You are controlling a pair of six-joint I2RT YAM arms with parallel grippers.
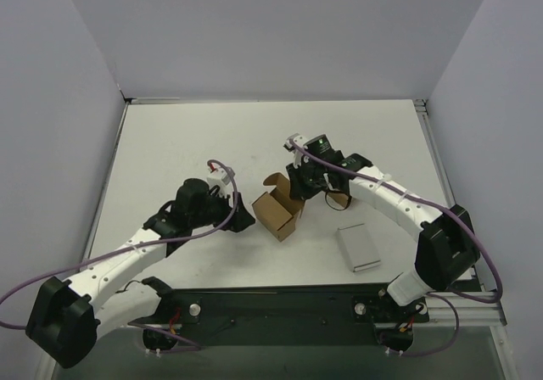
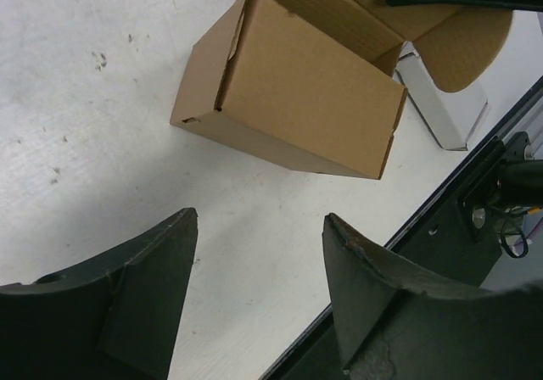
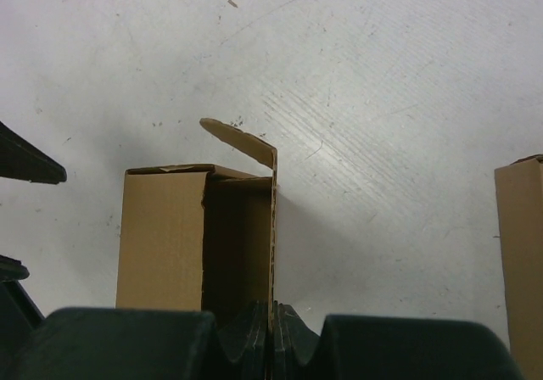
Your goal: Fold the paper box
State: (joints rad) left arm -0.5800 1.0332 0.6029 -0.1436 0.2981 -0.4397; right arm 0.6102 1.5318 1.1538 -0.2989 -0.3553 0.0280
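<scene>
The paper box (image 1: 276,213) is a small brown carton held tilted above mid-table, its top open and a round-tipped lid flap (image 3: 246,142) raised. My right gripper (image 1: 302,185) is over the box's far side, shut on the thin edge of that upright flap panel (image 3: 272,253); the card runs straight into the closed jaws of the right gripper (image 3: 272,322). My left gripper (image 1: 242,215) is open just left of the box, apart from it. In the left wrist view the box (image 2: 297,100) lies beyond the left gripper (image 2: 259,227), which holds nothing.
A small white-grey slab (image 1: 358,246) lies right of the box, near the front edge. A second brown carton (image 3: 519,253) stands behind the right arm. The black front rail (image 2: 475,176) runs close to the left gripper.
</scene>
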